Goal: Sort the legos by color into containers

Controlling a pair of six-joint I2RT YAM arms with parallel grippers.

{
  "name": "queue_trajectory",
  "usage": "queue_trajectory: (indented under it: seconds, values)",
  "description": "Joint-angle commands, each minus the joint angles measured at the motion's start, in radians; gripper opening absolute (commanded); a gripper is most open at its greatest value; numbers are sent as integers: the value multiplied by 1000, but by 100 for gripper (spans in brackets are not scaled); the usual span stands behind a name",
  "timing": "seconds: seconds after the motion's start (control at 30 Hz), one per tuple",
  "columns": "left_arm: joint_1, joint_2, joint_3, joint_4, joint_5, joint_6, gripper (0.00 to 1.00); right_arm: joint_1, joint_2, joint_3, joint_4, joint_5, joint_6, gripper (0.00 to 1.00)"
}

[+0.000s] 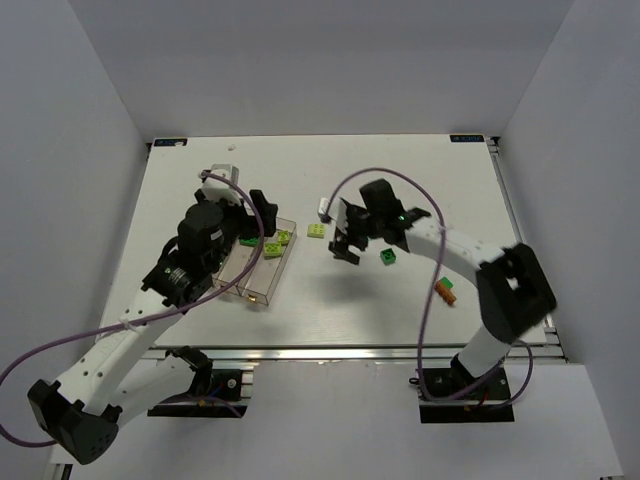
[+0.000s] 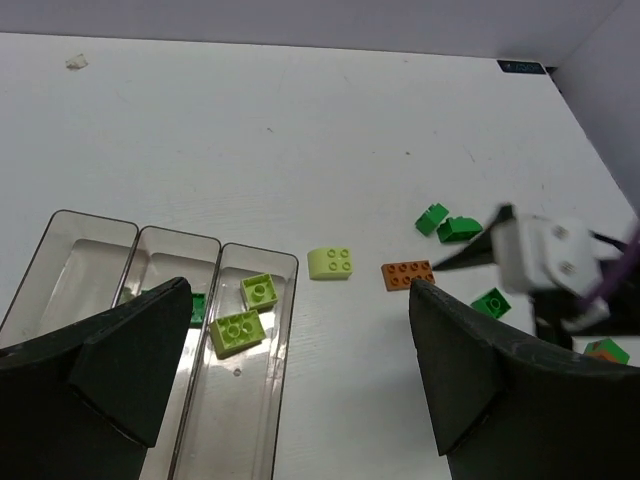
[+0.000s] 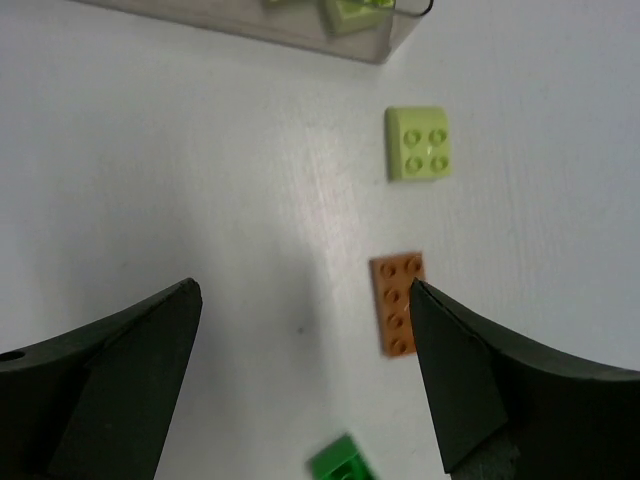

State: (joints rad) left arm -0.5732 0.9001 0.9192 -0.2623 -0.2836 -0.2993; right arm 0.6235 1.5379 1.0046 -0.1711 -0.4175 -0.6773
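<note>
Our left fingers (image 2: 130, 360) spread wide, gripping nothing, above the row of clear containers (image 2: 75, 265) — two lime legos (image 2: 237, 331) lie in the bin nearest the loose bricks (image 2: 449, 224), a dark green one (image 2: 196, 308) in the middle bin. Our right fingers (image 3: 130, 370), also parted and empty, hover over the white counter (image 3: 200, 150), where an orange plate (image 3: 397, 304) lies near a pale lime brick (image 3: 418, 143).

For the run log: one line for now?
left gripper open over bins | right gripper open over orange brick | two lime bricks binned
</note>
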Motion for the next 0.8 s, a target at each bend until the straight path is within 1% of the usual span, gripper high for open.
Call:
queue_trajectory:
  seconds: [0.0, 0.03, 0.07, 0.1, 0.13, 0.17, 0.3, 0.57, 0.77]
  values:
    - [-2, 32, -17, 31, 32, 15, 98, 7, 242, 298, -63, -32, -93, 89]
    - [-2, 39, -17, 32, 37, 15, 98, 5, 289, 351, -135, -40, -132, 89]
    - [-2, 49, -20, 34, 37, 17, 98, 7, 327, 395, -158, -43, -143, 89]
    - [-2, 54, -23, 38, 40, 19, 98, 8, 393, 432, -171, -41, -148, 89]
    - [-2, 56, -23, 35, 44, 19, 98, 8, 418, 484, -177, -47, -146, 89]
    - [-2, 59, -22, 35, 40, 19, 98, 8, 436, 499, -173, -50, -143, 89]
    - [-2, 51, -29, 46, 41, 17, 98, 15, 485, 514, -139, -64, -125, 89]
    - [-2, 39, -39, 51, 23, 26, 98, 15, 481, 470, -65, -29, -133, 89]
    - [-2, 30, -43, 58, 21, 31, 98, 15, 518, 502, -41, -23, -104, 90]
